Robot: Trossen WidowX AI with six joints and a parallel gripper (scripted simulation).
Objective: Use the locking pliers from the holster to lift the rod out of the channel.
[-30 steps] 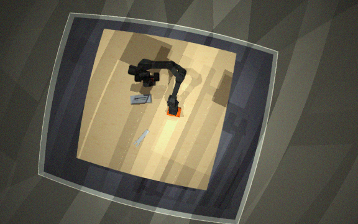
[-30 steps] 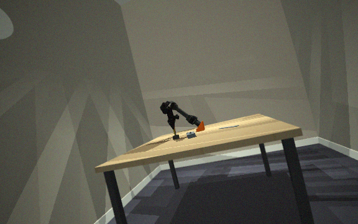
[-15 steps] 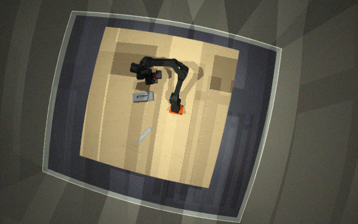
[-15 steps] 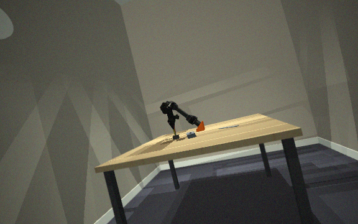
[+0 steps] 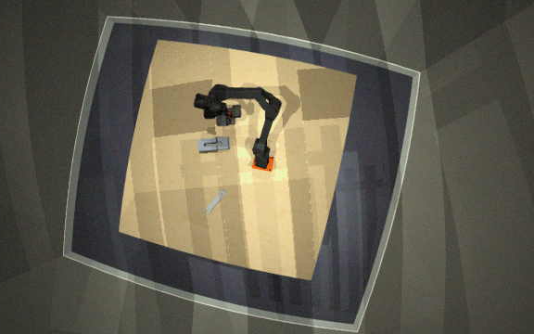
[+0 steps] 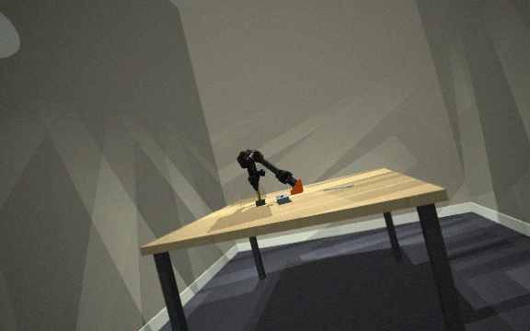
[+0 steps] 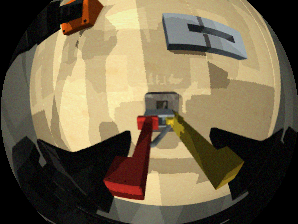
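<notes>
Grasping the pliers point(image 5: 230, 114) point(image 6: 259, 195) point(image 7: 129, 173), toward the table's point(image 5: 267, 232) point(image 6: 385, 190) point(image 7: 117, 60) upper-left corner from above! My gripper point(image 5: 230, 116) point(image 6: 256, 187) point(image 7: 173, 135) stands spread, nothing pinched; next, I need a centred squeeze.

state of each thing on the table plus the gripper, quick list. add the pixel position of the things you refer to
gripper point(image 5: 228, 115) point(image 6: 257, 188) point(image 7: 173, 135): open, fingers on either side of the handles
pliers point(image 6: 259, 195) point(image 7: 142, 162): upright, handles spread, gripped by nothing
holder point(image 6: 260, 202) point(image 7: 172, 102): standing on the table, under the pliers
slotted block point(image 5: 202, 147) point(image 6: 282, 199) point(image 7: 179, 40): flat on the table
rod: too small to tell
wrench point(image 5: 214, 202) point(image 6: 339, 188): lying flat
</notes>
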